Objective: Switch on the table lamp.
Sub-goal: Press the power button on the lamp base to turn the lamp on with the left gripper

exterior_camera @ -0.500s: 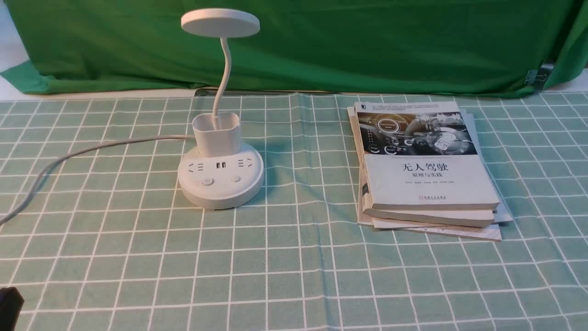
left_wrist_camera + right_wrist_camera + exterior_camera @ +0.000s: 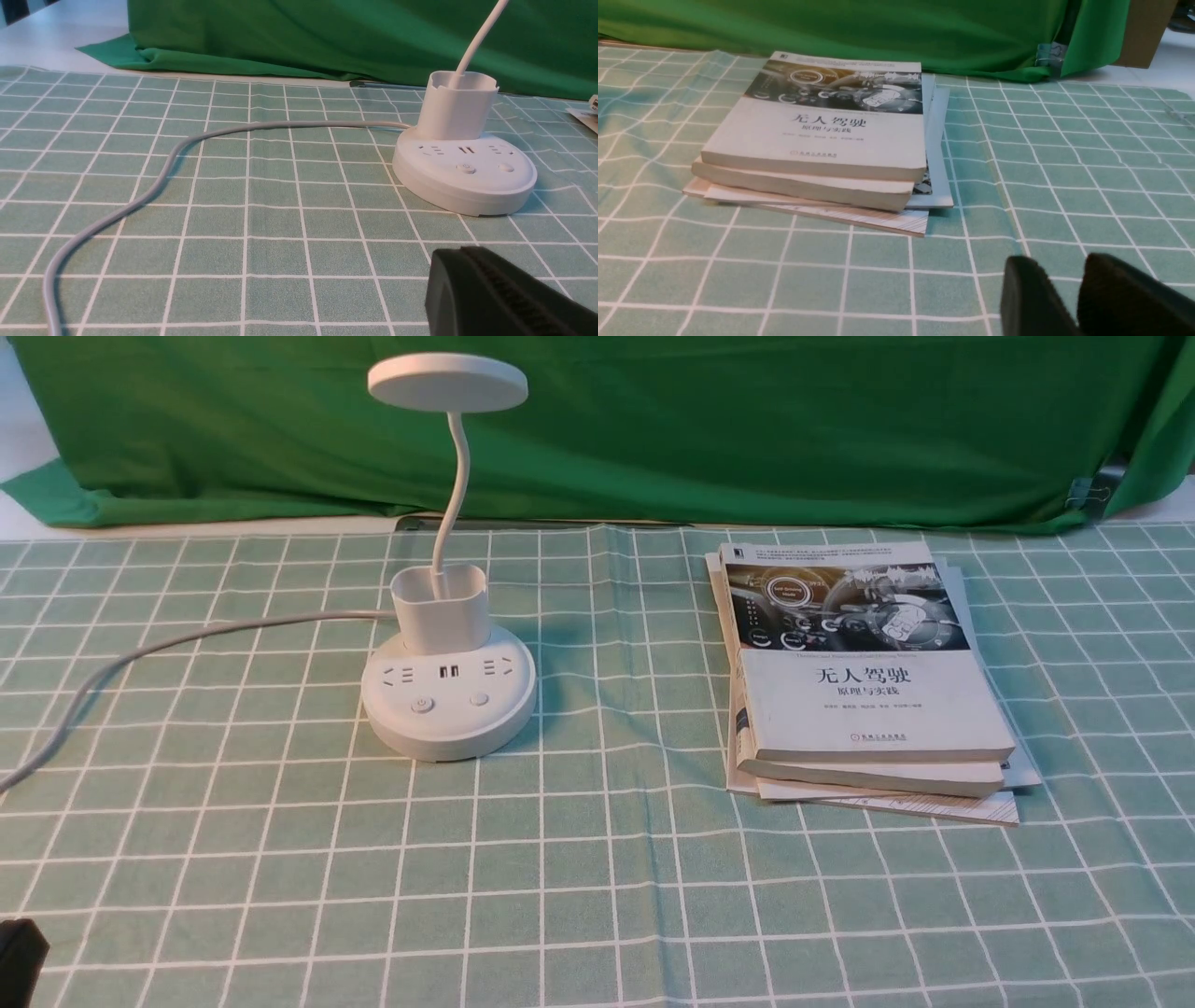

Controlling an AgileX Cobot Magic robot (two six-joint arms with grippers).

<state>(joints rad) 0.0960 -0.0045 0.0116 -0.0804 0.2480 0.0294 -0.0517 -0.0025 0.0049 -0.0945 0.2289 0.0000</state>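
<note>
Across the tabletop [image 2: 579, 859] lies a green checked cloth [image 2: 308, 896] with white lines, and it has some soft creases near the middle. Behind it hangs a plain green drape [image 2: 653, 429], whose lower edge falls in folds along the far side.

On the right part of the checked cloth rests a stack of books [image 2: 868, 700]. The top book has a photo of a car interior and Chinese letters on its white cover, and thinner papers or booklets come out from under the thicker books.

The table lamp [image 2: 448, 700] stands upright on the left part, well apart from the books. Its white round base sits flat on the cloth, a cup-shaped holder rises at the back of this base, and the thin curved neck goes up from the holder to the flat disc head.

A grey cord [image 2: 205, 630] runs from behind the base toward the left, bending to the near side.

The left gripper [image 2: 451, 253] is closed, with its fingertips together and nothing between them. The right gripper [image 2: 1059, 262] is a little apart at the tips and holds nothing. Both are away from the lamp.

Smallest are two round buttons [image 2: 423, 706] on the front of the base, near the sockets [image 2: 449, 672].
</note>
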